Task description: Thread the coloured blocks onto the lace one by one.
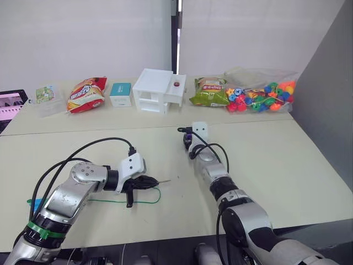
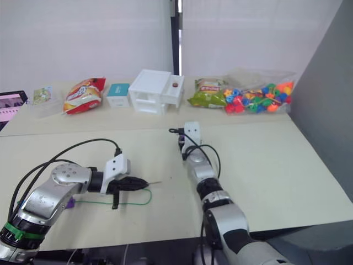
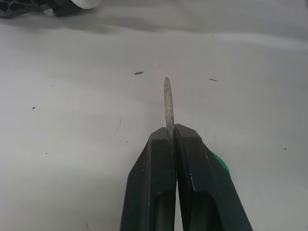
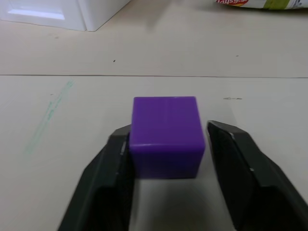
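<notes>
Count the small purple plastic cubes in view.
2. One purple cube sits between the right gripper's open fingers; a purple scrap beside the left forearm looks like another. More may be hidden.

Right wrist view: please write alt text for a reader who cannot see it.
A purple block sits on the pale table between the right gripper's two open black fingers, touching one finger with a gap to the other. A white box stands at the table's far side.

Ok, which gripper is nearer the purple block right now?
Right. The right gripper has its open fingers either side of the purple block. The left gripper is off to the robot's left, shut on the lace tip.
</notes>
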You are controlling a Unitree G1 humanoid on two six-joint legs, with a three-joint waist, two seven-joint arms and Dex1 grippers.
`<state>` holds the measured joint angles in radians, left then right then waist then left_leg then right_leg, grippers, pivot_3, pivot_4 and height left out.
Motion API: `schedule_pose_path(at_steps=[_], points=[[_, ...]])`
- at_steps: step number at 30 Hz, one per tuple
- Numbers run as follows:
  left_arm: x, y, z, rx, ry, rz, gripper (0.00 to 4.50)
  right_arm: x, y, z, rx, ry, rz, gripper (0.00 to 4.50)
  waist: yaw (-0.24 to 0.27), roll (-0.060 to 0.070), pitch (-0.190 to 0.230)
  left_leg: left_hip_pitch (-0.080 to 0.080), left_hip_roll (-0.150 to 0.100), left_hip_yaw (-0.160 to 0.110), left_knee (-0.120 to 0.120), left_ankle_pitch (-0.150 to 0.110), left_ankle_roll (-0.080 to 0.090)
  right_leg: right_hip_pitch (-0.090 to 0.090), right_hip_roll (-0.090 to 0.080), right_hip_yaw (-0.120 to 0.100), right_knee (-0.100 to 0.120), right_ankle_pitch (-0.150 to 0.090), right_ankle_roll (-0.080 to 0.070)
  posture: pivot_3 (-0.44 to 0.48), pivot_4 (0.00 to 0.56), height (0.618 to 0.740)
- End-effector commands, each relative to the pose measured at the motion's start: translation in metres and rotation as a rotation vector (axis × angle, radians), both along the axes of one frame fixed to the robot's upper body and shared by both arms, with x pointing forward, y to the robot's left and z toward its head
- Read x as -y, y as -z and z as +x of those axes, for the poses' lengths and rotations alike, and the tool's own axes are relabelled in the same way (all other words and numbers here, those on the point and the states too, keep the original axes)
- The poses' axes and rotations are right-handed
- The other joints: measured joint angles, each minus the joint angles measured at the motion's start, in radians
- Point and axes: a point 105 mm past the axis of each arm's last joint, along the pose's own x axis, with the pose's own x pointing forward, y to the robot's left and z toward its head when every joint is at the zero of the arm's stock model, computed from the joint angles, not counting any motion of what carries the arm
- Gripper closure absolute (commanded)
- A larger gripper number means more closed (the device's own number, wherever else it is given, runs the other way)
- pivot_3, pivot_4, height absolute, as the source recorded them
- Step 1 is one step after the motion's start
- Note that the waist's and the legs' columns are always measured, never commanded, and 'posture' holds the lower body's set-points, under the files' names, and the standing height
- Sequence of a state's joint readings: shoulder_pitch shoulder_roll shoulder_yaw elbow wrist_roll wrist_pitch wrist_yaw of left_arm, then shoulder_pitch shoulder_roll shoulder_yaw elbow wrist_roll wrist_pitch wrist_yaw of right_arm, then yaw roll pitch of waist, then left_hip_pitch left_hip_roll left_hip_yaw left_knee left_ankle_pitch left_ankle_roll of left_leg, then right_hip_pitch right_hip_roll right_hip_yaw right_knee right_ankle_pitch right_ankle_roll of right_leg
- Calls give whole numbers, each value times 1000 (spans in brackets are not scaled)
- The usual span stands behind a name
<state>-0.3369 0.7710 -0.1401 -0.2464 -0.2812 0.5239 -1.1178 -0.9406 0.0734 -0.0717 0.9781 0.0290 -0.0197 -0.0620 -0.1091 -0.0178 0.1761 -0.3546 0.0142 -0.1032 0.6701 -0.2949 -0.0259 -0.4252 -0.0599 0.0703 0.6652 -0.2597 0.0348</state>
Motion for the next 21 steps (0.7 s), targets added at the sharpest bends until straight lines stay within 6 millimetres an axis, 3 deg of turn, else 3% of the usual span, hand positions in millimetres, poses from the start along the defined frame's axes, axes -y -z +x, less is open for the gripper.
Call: schedule_pose_path(at_steps=[1,6,14,17,21], points=[[0,-9,-2,31,8,-10,4500,-3,-27,-2,106,-20,103,3331,-3,0,0,0,0,0,0,0,0,0,0,0,0,0,0,0,150,740],[1,-6,-3,21,18,-9,4500,-3,-49,-34,216,-105,114,3331,-1,0,0,-1,0,-1,0,0,0,0,0,0,2,0,0,0,150,740],[5,-6,1,17,42,-12,4500,3,-33,-168,60,-328,-39,3331,25,1,-1,-4,-1,-1,0,0,0,-2,-1,-1,-1,0,0,0,150,740],[7,-6,3,18,54,-11,4500,4,-19,-187,-52,-371,-85,3331,31,1,0,0,0,-1,0,0,0,1,1,-1,-2,0,1,0,150,740],[8,-7,4,19,64,-9,4500,11,18,-191,-255,-348,-91,3331,41,1,-1,1,0,-1,0,1,-2,3,1,-1,-3,-1,1,0,150,740]])
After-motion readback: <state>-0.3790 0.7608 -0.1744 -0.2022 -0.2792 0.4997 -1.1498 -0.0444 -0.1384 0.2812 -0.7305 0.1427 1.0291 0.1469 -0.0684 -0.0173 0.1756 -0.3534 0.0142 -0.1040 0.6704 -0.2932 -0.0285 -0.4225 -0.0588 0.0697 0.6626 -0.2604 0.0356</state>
